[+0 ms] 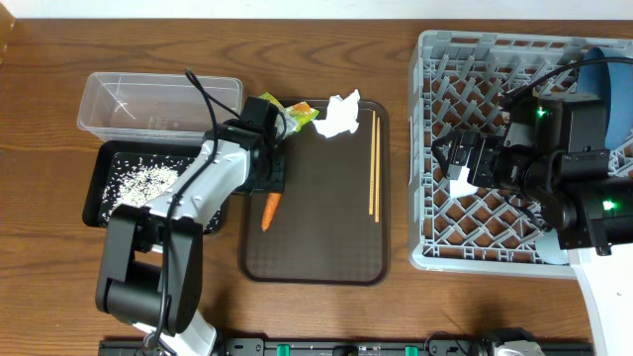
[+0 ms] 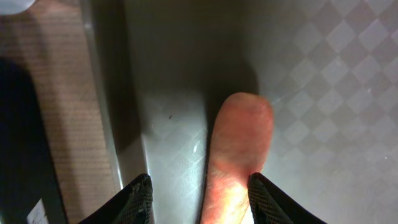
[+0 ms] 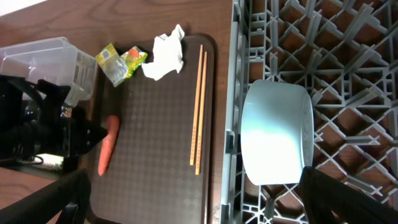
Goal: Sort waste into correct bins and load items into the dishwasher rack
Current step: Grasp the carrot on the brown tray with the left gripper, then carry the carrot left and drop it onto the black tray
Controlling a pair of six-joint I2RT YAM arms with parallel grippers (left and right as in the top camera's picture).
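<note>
My left gripper (image 1: 269,186) is open and low over the brown serving tray, straddling the top end of the small orange carrot (image 1: 269,210). In the left wrist view the carrot (image 2: 239,149) lies between the fingers (image 2: 199,193), close to the right one. My right gripper (image 1: 457,173) is open over the grey dishwasher rack (image 1: 435,59). The white bowl (image 3: 277,140) lies on its side in the rack, next to my right finger; the fingers (image 3: 194,180) are spread wide. A dark-blue plate (image 1: 608,84) stands in the rack at the right.
The yellow-green wrapper (image 1: 297,114), the white tissue (image 1: 339,116) and the chopsticks (image 1: 375,163) lie on the brown tray (image 1: 316,247). The clear tub (image 1: 158,99) stands at the back left. The black tray (image 1: 104,203) in front of it holds rice.
</note>
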